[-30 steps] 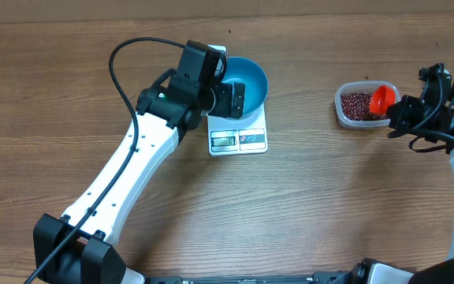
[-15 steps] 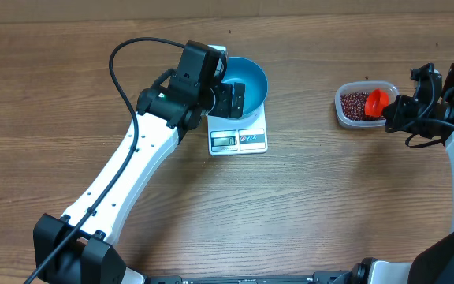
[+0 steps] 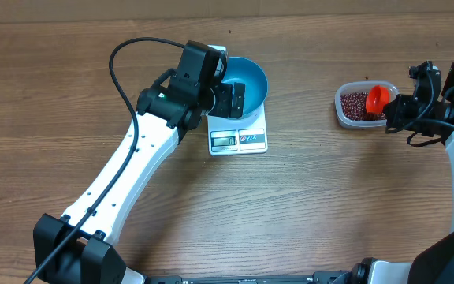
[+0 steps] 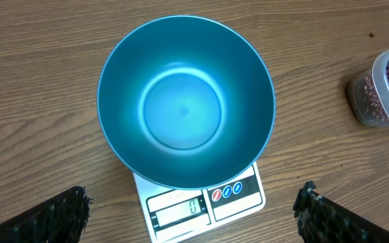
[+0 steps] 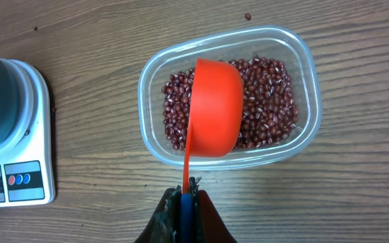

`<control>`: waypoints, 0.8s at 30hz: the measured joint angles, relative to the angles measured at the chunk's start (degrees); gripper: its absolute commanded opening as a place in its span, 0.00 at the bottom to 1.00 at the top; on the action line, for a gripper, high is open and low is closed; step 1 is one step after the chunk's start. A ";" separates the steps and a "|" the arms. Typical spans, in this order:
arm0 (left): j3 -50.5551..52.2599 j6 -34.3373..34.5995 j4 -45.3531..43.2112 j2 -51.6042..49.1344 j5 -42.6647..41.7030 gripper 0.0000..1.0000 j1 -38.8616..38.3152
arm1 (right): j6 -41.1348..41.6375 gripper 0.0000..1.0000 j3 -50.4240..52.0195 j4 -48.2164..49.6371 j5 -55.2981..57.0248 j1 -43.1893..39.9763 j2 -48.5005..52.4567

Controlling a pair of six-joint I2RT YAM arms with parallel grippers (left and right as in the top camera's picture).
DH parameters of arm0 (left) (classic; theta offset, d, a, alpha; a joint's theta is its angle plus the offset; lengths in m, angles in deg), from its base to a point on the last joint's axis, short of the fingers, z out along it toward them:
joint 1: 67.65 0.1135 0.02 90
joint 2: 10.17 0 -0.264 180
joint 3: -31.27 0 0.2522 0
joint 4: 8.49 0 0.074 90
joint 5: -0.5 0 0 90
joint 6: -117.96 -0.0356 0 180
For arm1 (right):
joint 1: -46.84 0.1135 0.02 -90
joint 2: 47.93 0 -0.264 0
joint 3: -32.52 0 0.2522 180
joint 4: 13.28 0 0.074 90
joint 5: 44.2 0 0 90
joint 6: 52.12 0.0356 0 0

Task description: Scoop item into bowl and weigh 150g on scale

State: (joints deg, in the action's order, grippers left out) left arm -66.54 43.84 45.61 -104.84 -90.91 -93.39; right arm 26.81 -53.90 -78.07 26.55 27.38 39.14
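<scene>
Gripping a smooth orange scoop [image 5: 215, 108], right pincer [image 5: 188, 196] hovers over beans [image 5: 269, 101]; left pincer [image 4: 191, 212] wide.

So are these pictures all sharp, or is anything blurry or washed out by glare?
Left wrist: a soft sheen rings the floor of the bowl, no harsh glare; the dark fingertips in the corners look fuzzy. Right wrist: scoop and beans are crisp, evenly lit. Overhead: flat light, faint shadows; the scale display is too small to read.
</scene>
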 measured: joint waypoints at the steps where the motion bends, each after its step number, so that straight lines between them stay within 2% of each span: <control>1: 0.00 0.00 0.00 0.00 -0.02 1.00 0.00 | -0.15 0.04 0.00 0.00 -0.02 0.00 0.00; 24: 0.00 0.00 0.00 0.00 0.00 1.00 0.00 | -0.81 0.04 0.00 -1.09 -0.02 0.00 0.00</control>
State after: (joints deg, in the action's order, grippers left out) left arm -66.54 43.84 45.61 -104.84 -90.91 -93.39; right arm 26.00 -53.90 -79.16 26.53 27.38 39.14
